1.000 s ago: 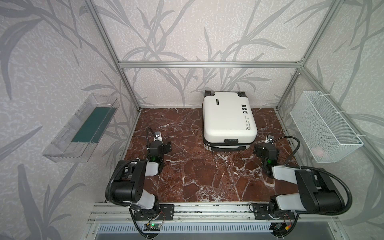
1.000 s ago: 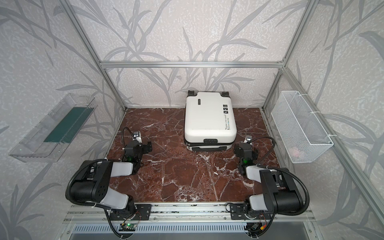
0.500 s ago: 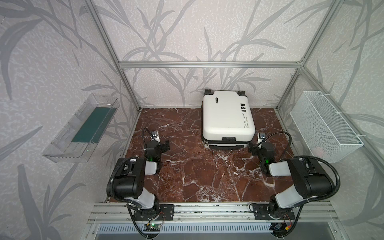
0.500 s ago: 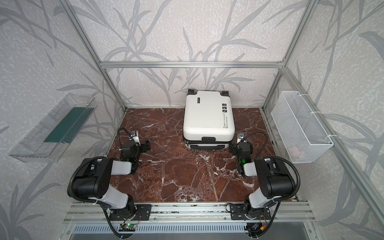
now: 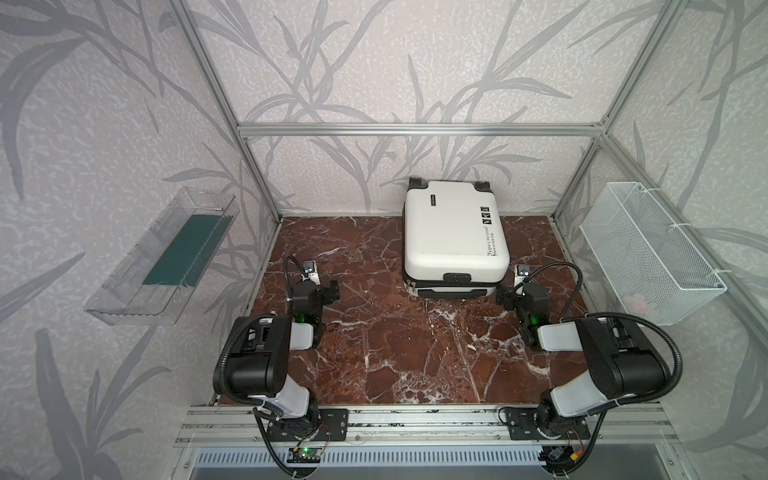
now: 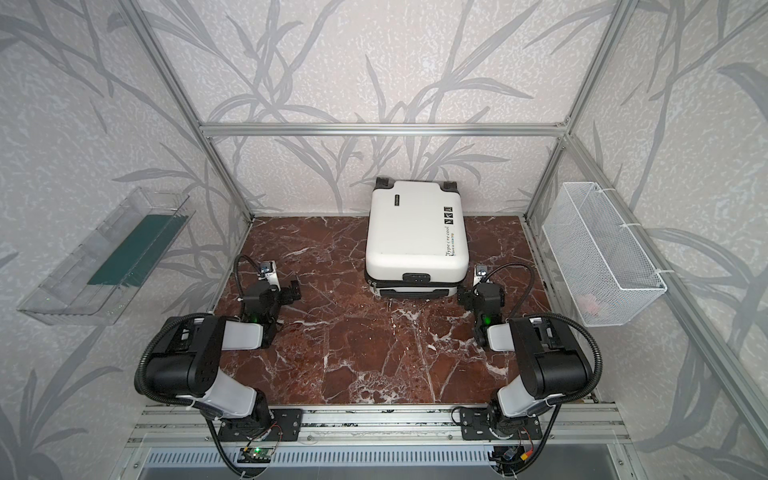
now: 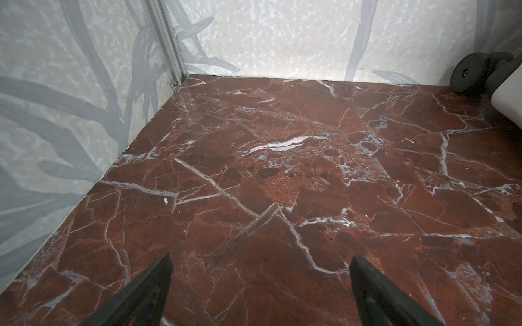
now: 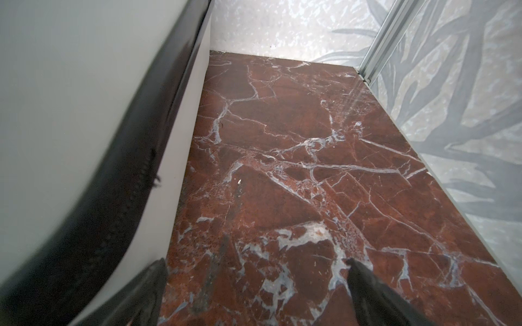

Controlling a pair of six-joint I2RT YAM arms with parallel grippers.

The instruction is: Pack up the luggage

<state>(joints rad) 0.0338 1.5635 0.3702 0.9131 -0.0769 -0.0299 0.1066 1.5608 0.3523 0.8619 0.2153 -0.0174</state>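
Overhead, in both top views, a dark red marble counter (image 5: 395, 345) with white veins floors a cell framed by aluminium bars (image 5: 415, 129) and walled in pale wallpaper with grey leaves. The luggage (image 5: 455, 237), a small white hard-shell suitcase, lies flat and closed at the counter's back edge, right of the middle. Its black wheels are against the back wall and its handle end faces the front. A clear plastic tray (image 5: 124, 299) hangs on the left wall with a dark green strip (image 5: 187, 249) in it. A white wire-mesh basket (image 5: 648, 249) hangs on the right wall with something small and pink (image 5: 638, 305) at its bottom.

The left gripper (image 5: 319, 287) sits low near the counter's left edge, well apart from the luggage. The right gripper (image 6: 480, 295) sits just beside the luggage's front right corner.

In the left wrist view, the left gripper (image 7: 260, 256) has its two black fingers spread wide over bare marble, with nothing between them. It looks toward the back left corner, and one luggage wheel (image 7: 469, 73) and a bit of white shell show at the far side.

In the right wrist view, the right gripper (image 8: 255, 261) is likewise spread wide and empty. The luggage's white side and black zipper band (image 8: 127, 183) run close along one finger. Whether they touch cannot be told.
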